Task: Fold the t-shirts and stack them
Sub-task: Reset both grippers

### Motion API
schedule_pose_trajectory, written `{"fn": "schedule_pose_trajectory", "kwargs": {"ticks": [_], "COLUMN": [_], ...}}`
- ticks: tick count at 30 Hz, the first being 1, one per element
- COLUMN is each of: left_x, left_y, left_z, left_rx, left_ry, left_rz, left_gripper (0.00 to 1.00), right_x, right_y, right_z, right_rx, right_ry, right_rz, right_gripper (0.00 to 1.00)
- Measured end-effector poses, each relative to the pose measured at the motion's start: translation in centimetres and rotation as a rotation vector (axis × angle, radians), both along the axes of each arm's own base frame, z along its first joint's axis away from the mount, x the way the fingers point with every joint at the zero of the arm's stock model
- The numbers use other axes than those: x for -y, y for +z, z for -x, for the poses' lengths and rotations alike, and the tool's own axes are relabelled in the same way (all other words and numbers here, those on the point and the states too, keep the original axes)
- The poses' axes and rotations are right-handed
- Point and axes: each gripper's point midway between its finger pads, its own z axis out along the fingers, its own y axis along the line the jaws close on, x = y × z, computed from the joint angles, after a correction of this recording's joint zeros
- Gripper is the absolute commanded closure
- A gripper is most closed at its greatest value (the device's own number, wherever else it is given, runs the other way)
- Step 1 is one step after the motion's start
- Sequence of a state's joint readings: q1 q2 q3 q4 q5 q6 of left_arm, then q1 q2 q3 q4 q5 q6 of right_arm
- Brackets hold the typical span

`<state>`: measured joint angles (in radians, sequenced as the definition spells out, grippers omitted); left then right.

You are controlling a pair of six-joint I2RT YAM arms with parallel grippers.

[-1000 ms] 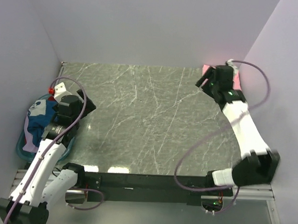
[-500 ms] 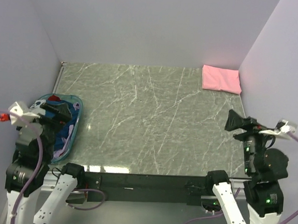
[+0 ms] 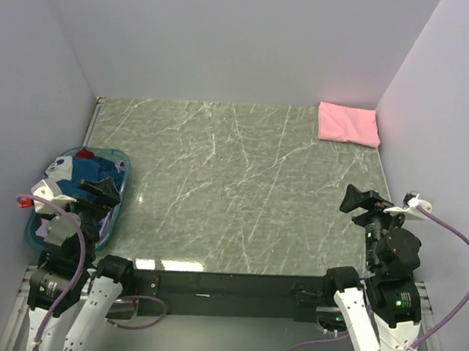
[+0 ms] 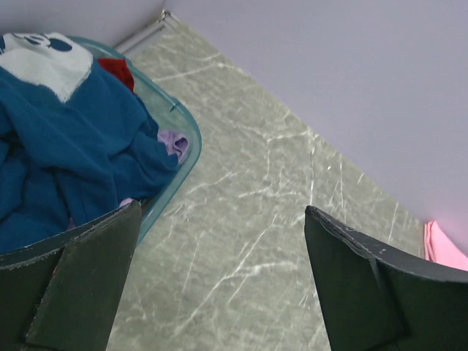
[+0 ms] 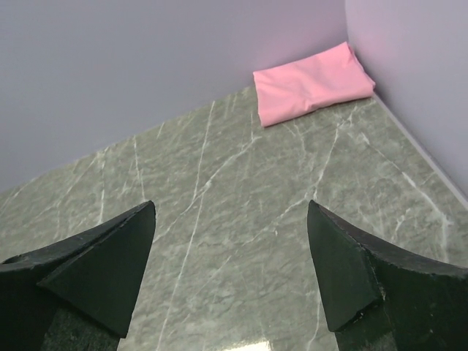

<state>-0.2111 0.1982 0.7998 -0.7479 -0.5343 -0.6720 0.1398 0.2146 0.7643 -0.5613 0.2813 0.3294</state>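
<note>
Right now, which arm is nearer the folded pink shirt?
Right. The right arm sits near-right, the pink shirt in the far right corner beyond it; the left arm is opposite, by the basket.

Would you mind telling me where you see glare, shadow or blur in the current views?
Top view: white glare patches on the table at its near edge, with even, sharp light elsewhere. Left wrist view: the left gripper is dark at the bottom of the frame, and the basket is sharp. Right wrist view: a small glare spot at the bottom edge, and the pink shirt is crisp.
</note>
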Motion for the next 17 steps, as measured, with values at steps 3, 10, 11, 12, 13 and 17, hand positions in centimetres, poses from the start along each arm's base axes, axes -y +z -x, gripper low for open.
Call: {"fn": "schedule_pose_trajectory", "kwargs": {"ticks": [3, 10, 11, 12, 13, 17], "left_x": [-0.3, -0.9, -1.0, -1.1, -1.2, -1.5], "left_y": [-0.1, -0.1, -0.1, -0.1, -0.2, -0.4], "left_z": [0.1, 0.4, 0.4, 0.5, 0.4, 0.3], "left_rx": [0.041, 0.138, 0.147, 0.156, 0.161, 0.166], "left_ry": [0.012, 0.046, 0.051, 0.058, 0.065, 0.085], "left_rz": [-0.003, 0.011, 0.013, 0.015, 0.016, 0.012], "left_gripper": [0.01, 0.01, 0.01, 0.01, 0.01, 0.01], "right_x": [0.2, 0.4, 0.5, 0.5, 0.5, 0.5], "right_y": [0.0, -0.5, -0.5, -0.5, -0.5, -0.3], "right_z": [-0.1, -0.2, -0.2, -0.2, -0.2, -0.2], "right_rx": [0.011, 0.023, 0.023, 0.023, 0.024, 0.031], "right_ry": [-0.012, -0.023, -0.025, -0.025, -0.025, -0.021], "right_rz": [0.009, 0.015, 0.017, 0.018, 0.021, 0.028], "right_gripper": [0.09, 0.09, 0.09, 0.09, 0.08, 0.08]}}
